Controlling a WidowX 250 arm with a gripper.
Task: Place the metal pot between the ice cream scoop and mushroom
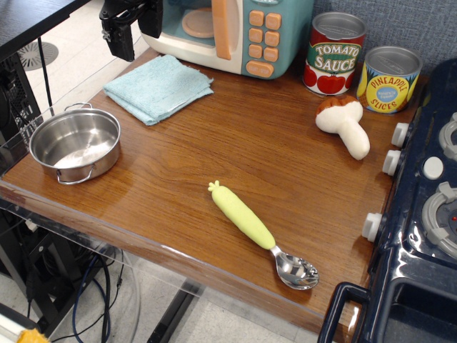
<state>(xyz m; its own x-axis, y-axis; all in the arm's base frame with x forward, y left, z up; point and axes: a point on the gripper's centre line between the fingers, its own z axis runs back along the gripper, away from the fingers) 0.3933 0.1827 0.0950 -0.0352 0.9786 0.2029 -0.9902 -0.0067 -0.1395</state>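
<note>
A wooden countertop (235, 143) fills the frame. The metal pot (75, 145) sits upright at its left edge, its wire loop handles at upper and lower rim. Bare wood separates it from the ice cream scoop (260, 234), which lies diagonally near the front edge, handle tip upper left, bowl lower right. The mushroom (344, 123) lies on its side at right, stem pointing lower right, below two cans. The black gripper (121, 28), upper left, is cropped by the frame; its opening cannot be told.

Hangs at the top left, claw (130, 27) black and pointing down. Holds nothing. Finger spacing too dark to judge.
</note>
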